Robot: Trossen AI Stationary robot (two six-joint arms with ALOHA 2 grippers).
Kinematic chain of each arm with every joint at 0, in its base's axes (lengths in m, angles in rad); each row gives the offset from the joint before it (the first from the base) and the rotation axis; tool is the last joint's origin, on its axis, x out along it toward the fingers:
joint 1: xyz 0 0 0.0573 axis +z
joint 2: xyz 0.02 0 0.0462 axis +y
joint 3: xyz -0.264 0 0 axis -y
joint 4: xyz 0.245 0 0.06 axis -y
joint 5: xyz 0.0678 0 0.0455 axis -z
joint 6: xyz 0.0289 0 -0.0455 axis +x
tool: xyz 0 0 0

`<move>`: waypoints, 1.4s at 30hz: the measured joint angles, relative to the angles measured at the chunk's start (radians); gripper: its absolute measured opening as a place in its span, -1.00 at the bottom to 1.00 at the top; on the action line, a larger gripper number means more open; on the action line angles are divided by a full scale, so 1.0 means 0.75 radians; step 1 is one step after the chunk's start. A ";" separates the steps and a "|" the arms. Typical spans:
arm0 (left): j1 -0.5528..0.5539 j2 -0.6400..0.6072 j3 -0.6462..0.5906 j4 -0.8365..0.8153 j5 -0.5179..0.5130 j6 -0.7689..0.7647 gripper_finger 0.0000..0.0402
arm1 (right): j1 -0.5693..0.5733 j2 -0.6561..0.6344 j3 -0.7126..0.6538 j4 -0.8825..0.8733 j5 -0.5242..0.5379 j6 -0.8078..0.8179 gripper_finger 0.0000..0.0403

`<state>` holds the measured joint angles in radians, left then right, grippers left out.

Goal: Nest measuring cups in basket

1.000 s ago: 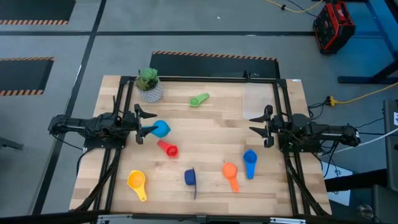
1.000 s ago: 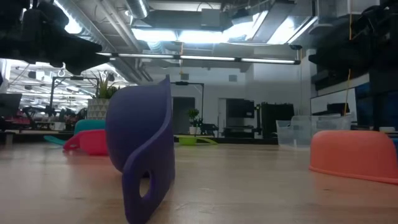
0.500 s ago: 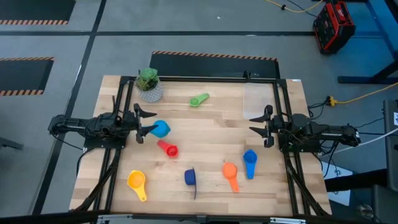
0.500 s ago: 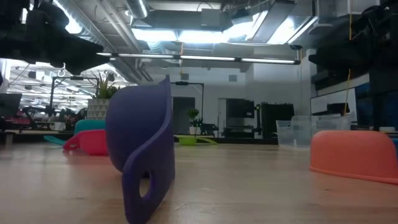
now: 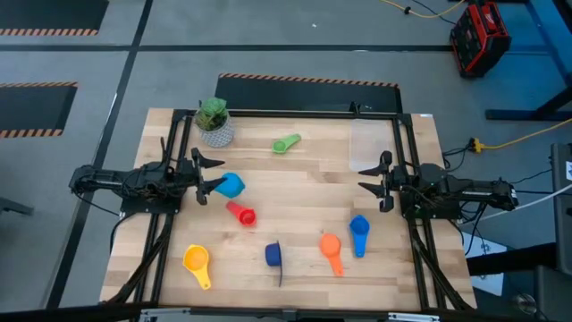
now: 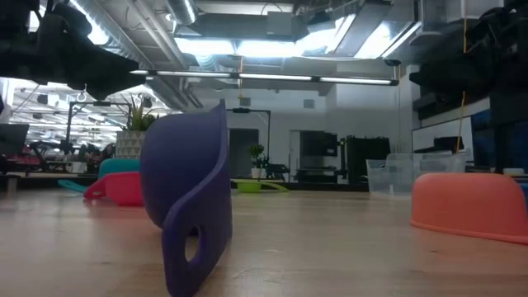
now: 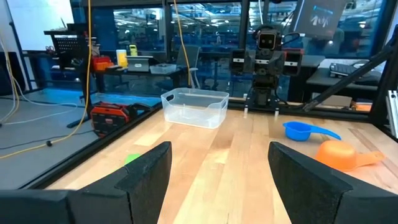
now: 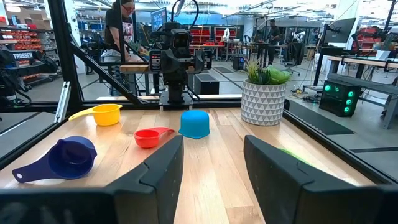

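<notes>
7 measuring cups (image 5: 242,213) loose — 1 basket (image 5: 368,143), seemingly empty.

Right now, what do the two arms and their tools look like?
Both arms are dark, near-black jointed links, mirrored across the table. Left tool and right tool each end in two dark, flat angular fingers. Black cables trail from both arm bases. No markings legible.
</notes>
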<state>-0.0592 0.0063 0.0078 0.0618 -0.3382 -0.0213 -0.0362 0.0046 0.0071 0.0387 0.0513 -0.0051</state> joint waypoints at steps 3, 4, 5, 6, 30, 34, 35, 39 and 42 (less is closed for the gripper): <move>0.000 0.000 0.000 0.003 -0.001 0.000 0.30 | 0.000 0.000 0.000 0.000 0.000 0.000 -0.13; 0.000 0.001 0.000 0.011 -0.003 0.001 0.30 | 0.000 0.000 0.000 0.000 0.000 0.000 -0.13; 0.000 0.001 0.000 0.040 -0.010 0.002 0.30 | 0.000 0.000 0.000 0.000 0.000 0.000 -0.13; 0.000 0.001 0.000 0.088 -0.017 0.000 0.30 | 0.000 0.000 0.000 0.000 0.000 0.000 -0.13; 0.000 0.407 0.499 -0.175 -0.235 -0.177 0.30 | 0.000 0.000 0.000 -0.001 0.000 0.001 -0.13; 0.000 0.536 0.652 -0.461 -0.241 -0.281 0.30 | 0.000 0.000 0.000 -0.001 0.000 0.000 -0.13; 0.000 0.569 0.688 -0.525 -0.248 -0.302 0.30 | 0.000 -0.001 0.000 -0.001 0.000 0.001 -0.13; 0.000 0.683 0.807 -0.719 -0.260 -0.355 0.30 | 0.000 -0.001 0.000 -0.001 0.000 0.001 -0.13; 0.000 0.754 0.878 -0.838 -0.259 -0.356 0.30 | 0.000 -0.001 0.000 -0.002 0.000 0.001 -0.13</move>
<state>-0.0589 0.5718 0.6660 -0.5666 -0.5323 -0.2885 -0.0363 0.0036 0.0072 0.0372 0.0513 -0.0048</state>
